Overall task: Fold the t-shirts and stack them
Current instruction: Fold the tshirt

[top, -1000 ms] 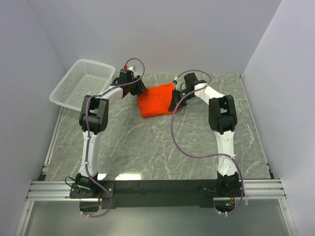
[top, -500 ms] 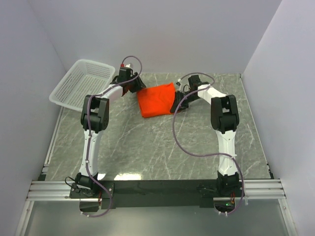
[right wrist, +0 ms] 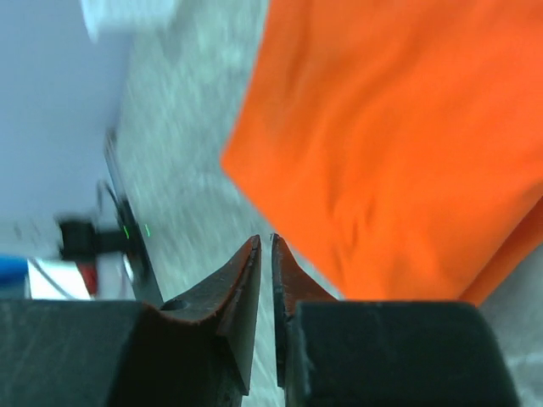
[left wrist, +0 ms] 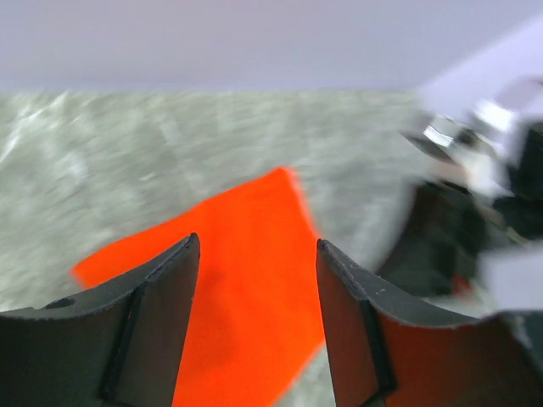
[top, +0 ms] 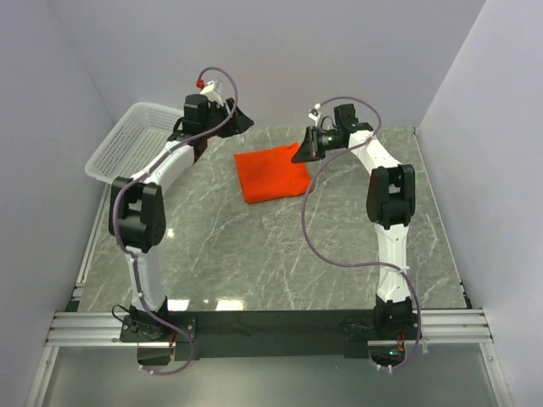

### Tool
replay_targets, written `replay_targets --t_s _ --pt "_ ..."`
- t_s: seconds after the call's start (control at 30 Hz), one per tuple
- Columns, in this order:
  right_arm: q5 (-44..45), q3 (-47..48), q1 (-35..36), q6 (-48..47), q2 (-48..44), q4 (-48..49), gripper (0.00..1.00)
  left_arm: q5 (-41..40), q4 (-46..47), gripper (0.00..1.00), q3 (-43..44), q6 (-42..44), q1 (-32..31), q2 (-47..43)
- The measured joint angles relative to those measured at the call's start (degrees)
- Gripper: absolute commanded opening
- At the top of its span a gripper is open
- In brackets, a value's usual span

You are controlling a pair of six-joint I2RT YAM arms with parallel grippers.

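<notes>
The orange-red t-shirt [top: 272, 172] lies folded into a rough square on the grey marble table at the back centre. My left gripper [top: 241, 119] hovers above and to the left of it, jaws open and empty; the shirt shows between its fingers in the left wrist view [left wrist: 246, 288]. My right gripper [top: 302, 151] hovers at the shirt's right back corner, jaws nearly closed with nothing between them. The shirt fills the upper right of the right wrist view [right wrist: 407, 144].
A white mesh basket [top: 144, 141] stands at the back left, tilted against the wall. The marble table [top: 280, 254] runs to its edges on both sides; the side walls stand close by.
Both grippers have let go of the shirt and risen away from it, the left one almost straight up, the right one up and back. The shirt lies still, folded.
</notes>
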Motion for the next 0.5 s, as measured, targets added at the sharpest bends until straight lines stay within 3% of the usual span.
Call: replay_targets --t_s 0.2,0.5 --pt "7.41 2.89 0.42 17.53 2.38 10.10 0.22 9.44 6.40 0.61 -9.29 -2.84 -1.60 -5.49" --pt "20.52 3.63 1.75 28.94 8.00 12.09 0.22 14.43 6.60 0.61 -14.91 -6.47 -6.23 2.36"
